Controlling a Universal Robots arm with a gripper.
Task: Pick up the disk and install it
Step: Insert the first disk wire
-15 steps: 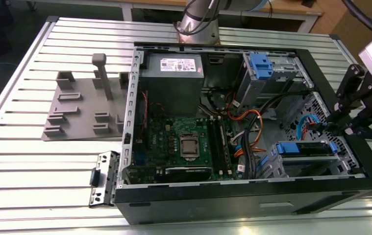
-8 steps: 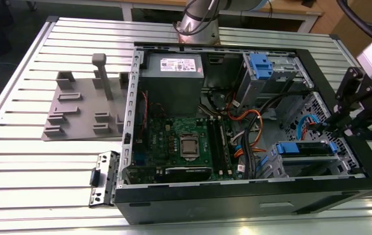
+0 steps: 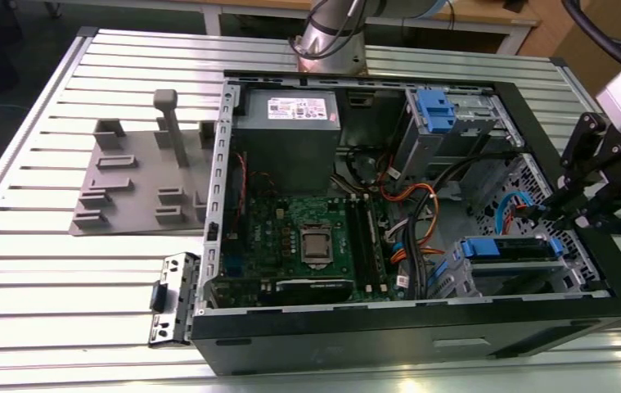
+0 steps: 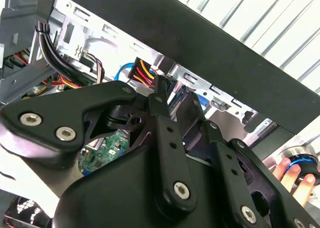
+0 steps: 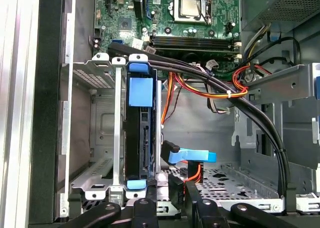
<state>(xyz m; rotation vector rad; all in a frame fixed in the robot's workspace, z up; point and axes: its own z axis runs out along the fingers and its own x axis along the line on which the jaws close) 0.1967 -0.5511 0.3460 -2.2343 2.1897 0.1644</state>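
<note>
The disk (image 3: 512, 250), edged by its blue plastic carrier, sits slotted in the drive bay (image 3: 523, 274) at the computer case's front corner; in the first wrist view it (image 5: 139, 133) stands on edge between the bay's metal rails

Gripper (image 3: 572, 214) fingertips: gap between them too small to judge in exterior view. Second wrist view: black gripper linkage covers most of the case interior; a hand (image 4: 295, 174) is cut by the frame edge. Disk (image 5: 139, 133) seen edge-on, label hidden.
</note>
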